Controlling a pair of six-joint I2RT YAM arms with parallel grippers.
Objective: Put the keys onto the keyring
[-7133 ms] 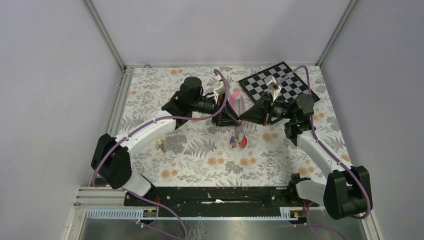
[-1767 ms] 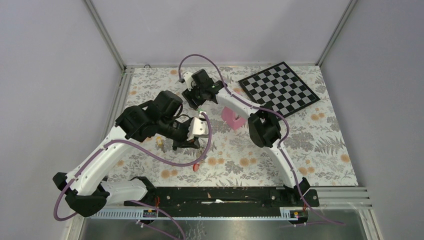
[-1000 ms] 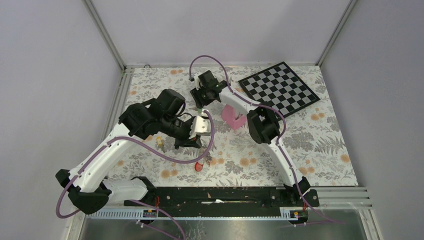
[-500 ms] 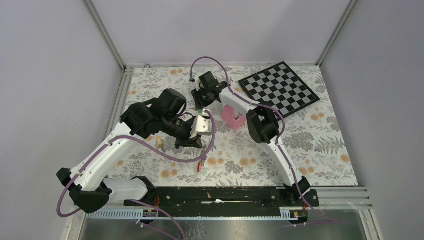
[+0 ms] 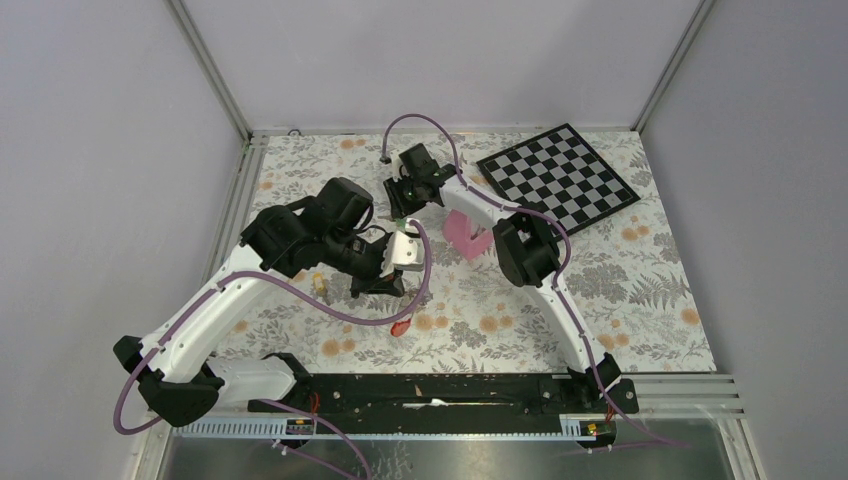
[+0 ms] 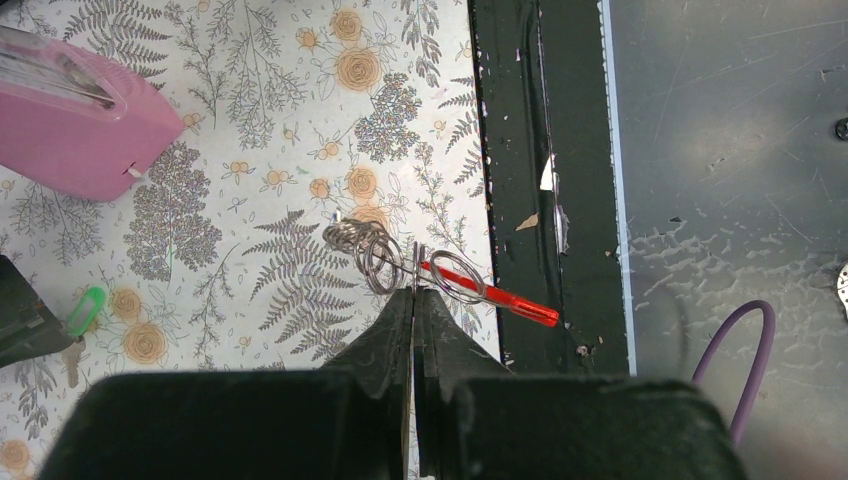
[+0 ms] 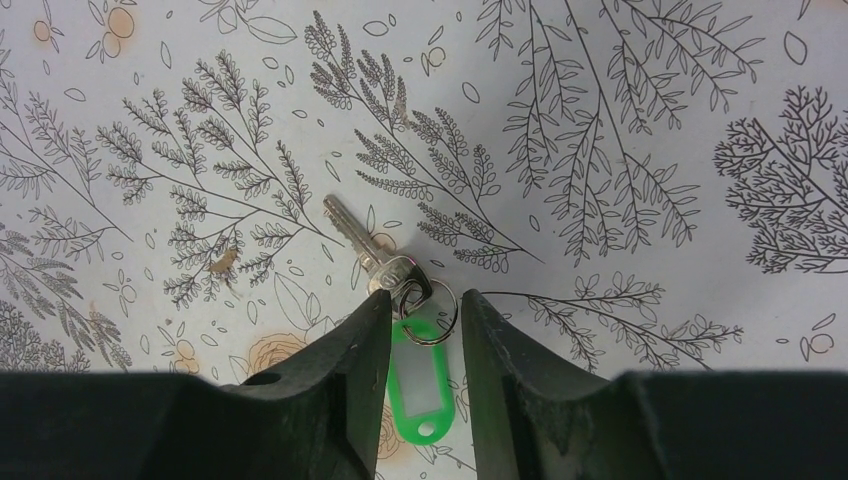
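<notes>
Keyring (image 6: 490, 297): pinched in the left gripper (image 6: 413, 292), jaws pressed together on its thin edge. The red bar sticks out to one side and a few wire split rings (image 6: 372, 250) are bunched on the other. It's held above the floral cloth (image 5: 620, 290), near the black front rail (image 5: 430, 388). The right gripper (image 7: 424, 300) is low over the cloth further back, jaws part-spread. They straddle the spot where a silver key (image 7: 362, 250) meets its green tag (image 7: 418, 385); can't tell if the fingers touch anything. The key lies flat, blade pointing away from the fingers. A pink metronome (image 5: 463, 232) sits beside the right arm. The chessboard (image 5: 560, 175) is in the far right corner.
</notes>
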